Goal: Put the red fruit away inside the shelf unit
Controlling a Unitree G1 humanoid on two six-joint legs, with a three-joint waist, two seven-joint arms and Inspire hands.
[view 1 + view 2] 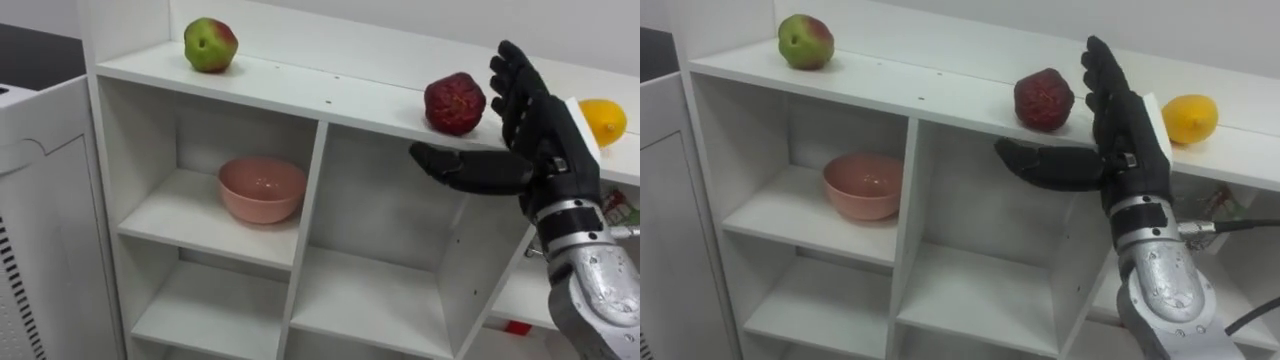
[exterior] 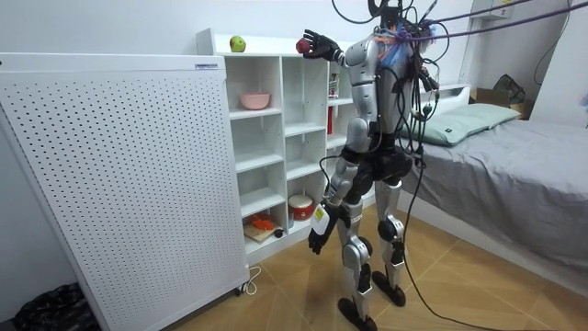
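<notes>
The right hand (image 1: 545,150), fingers (image 1: 515,85) spread and empty, should close squarely round the dark red bumpy round fruit (image 1: 455,103) just left of them.

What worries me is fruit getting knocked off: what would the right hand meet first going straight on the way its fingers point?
Probably the wall behind the shelf top: the open right hand points just past the dark red fruit. Depth is unclear, so it might brush that fruit first.
</notes>
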